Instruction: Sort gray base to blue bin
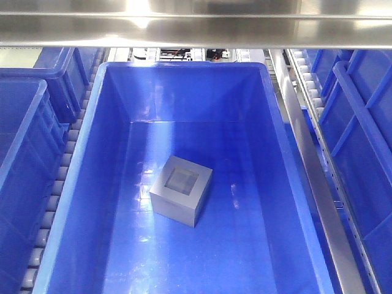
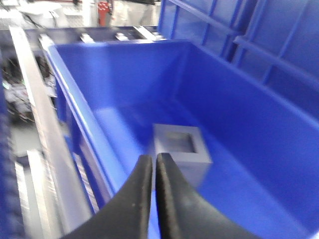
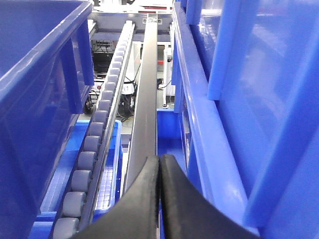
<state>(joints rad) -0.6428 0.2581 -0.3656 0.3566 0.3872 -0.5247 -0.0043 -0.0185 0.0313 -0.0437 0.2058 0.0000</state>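
Gray base (image 1: 181, 190) rests inside blue bin (image 1: 98, 159), recess up.

Warehouse or factory sorting line, not home. Evidence: large blue bin (image 1: 116, 184) at centre of front view, more blue plastic crates (image 1: 361, 141) at 3 o'clock and 9 o'clock; roller conveyor track (image 3: 94, 149) running toward 12 o'clock beside dark metal rail (image 3: 144, 114); stainless steel beam (image 1: 196, 27) across 12 o'clock; cables and equipment visible under rollers.
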